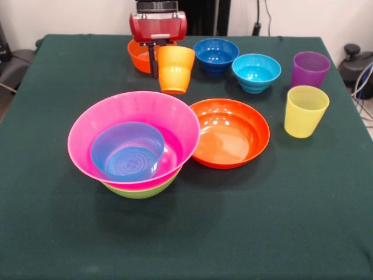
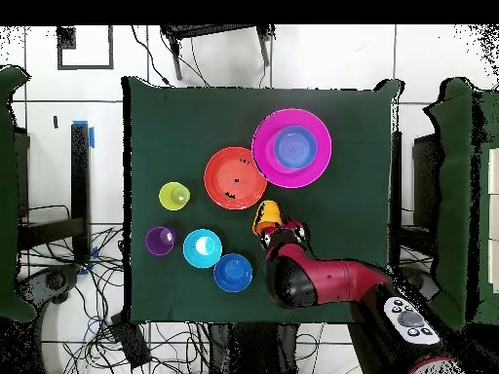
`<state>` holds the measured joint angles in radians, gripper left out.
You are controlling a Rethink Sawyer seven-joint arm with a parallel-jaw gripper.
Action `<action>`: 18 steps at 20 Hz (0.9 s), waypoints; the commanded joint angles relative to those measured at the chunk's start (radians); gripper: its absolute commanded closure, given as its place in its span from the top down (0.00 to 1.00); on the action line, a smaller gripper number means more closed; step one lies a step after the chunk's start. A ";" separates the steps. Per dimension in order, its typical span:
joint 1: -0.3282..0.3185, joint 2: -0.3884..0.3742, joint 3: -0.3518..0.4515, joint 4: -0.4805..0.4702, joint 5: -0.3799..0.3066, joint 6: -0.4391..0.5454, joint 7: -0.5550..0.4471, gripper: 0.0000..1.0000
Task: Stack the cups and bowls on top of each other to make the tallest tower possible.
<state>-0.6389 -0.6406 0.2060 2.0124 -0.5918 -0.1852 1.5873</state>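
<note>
The tower stands at front left: a large pink bowl (image 1: 116,125) nested in a lime green bowl (image 1: 140,189), with a small blue bowl (image 1: 127,150) inside the pink one. An orange cup (image 1: 175,69) hangs in the air at the back. My gripper (image 1: 155,64) holds the cup's left side, by its rim. Behind them sits a small orange bowl (image 1: 139,55), partly hidden. In the overhead view the gripper (image 2: 280,231) holds the orange cup (image 2: 267,214). A shallow orange bowl (image 1: 229,132) lies beside the tower.
A dark blue bowl (image 1: 215,54) and a cyan bowl (image 1: 256,72) stand at the back. A purple cup (image 1: 310,69) and a yellow cup (image 1: 306,111) stand on the right. The green table (image 1: 245,233) has cables and furniture around it.
</note>
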 commanded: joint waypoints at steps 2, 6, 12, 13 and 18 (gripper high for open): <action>-0.008 -0.008 0.126 -0.008 0.015 0.144 0.099 0.00; 0.009 -0.008 0.107 -0.005 0.015 0.123 0.110 0.00; 0.014 -0.039 0.106 0.019 0.034 0.152 0.114 0.00; 0.010 -0.050 0.111 0.029 0.040 0.176 0.108 0.00; -0.026 -0.090 0.153 0.062 0.070 0.279 0.078 0.00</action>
<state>-0.6565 -0.6930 0.2548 2.0232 -0.5697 -0.0995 1.5873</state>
